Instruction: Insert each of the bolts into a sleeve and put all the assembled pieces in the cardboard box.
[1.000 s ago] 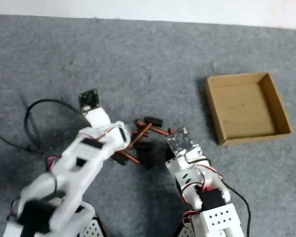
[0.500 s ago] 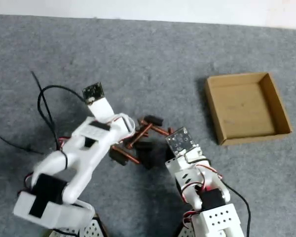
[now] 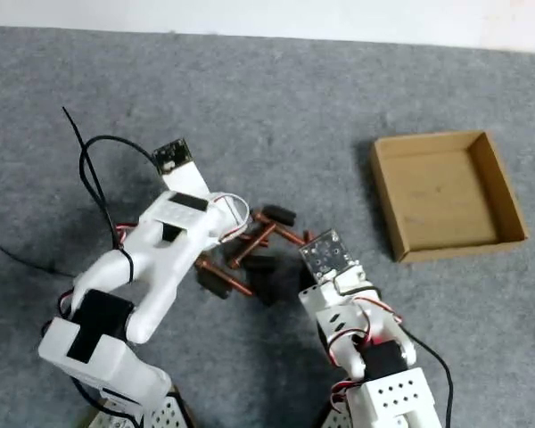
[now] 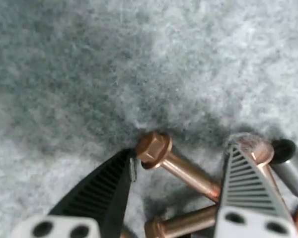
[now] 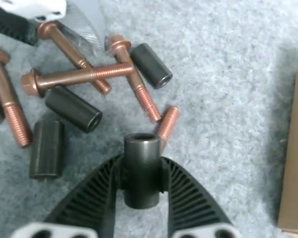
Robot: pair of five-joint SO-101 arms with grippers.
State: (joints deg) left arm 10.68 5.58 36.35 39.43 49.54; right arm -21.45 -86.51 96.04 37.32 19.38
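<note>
Copper bolts (image 3: 252,245) and black sleeves (image 3: 278,215) lie in a loose pile on the grey carpet between my two arms. In the left wrist view my left gripper (image 4: 183,156) is open, low over the carpet, with one bolt (image 4: 176,166) lying between its fingers; a second bolt (image 4: 186,223) lies closer in. From above, the left gripper (image 3: 234,234) sits at the pile's left edge. My right gripper (image 5: 141,168) is shut on an upright black sleeve (image 5: 141,173), just short of the pile. The cardboard box (image 3: 385,201) stands at the right with nothing in it.
In the right wrist view several bolts (image 5: 77,77) lie crossed, with four loose sleeves (image 5: 72,109) among them and the box's edge (image 5: 295,148) at the side. A black cable (image 3: 89,178) loops beside the left arm. Open carpet lies between pile and box.
The left arm has turned a little, opening its gripper wider at the left edge of the pile. The right arm has not moved.
</note>
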